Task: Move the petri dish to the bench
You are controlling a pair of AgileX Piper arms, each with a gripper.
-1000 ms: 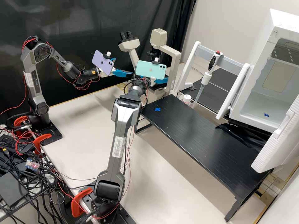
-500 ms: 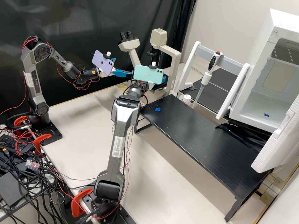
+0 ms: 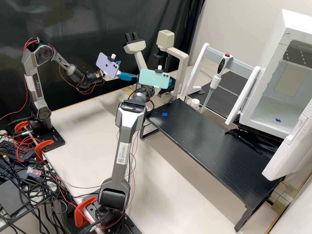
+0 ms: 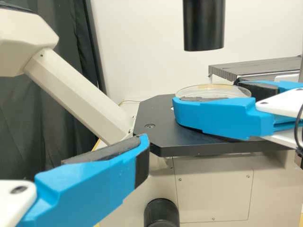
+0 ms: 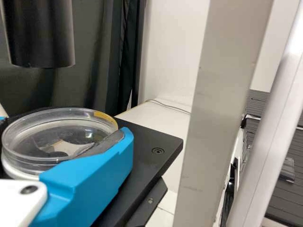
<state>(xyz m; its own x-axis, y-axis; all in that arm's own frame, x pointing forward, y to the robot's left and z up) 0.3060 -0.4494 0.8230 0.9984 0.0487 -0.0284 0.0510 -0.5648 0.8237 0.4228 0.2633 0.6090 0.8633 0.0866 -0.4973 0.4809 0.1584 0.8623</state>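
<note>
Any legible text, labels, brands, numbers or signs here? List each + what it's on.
No words or numbers I can quote.
White label on nearer arm: too small to read.
Pale label on farther arm: too small.
Pipette, dark panel: too small.
Blue crosses, no lettering: one on the black bench, one inside the white cabinet.
Petri dish: nothing readable.

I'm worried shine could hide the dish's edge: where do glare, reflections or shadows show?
Right wrist view: small highlights on the clear petri dish, its rim still readable. Left wrist view: the rim is pale against a pale wall, so fainter. High view: soft sheen on the black bench, broad shadow on the white table beside it.
</note>
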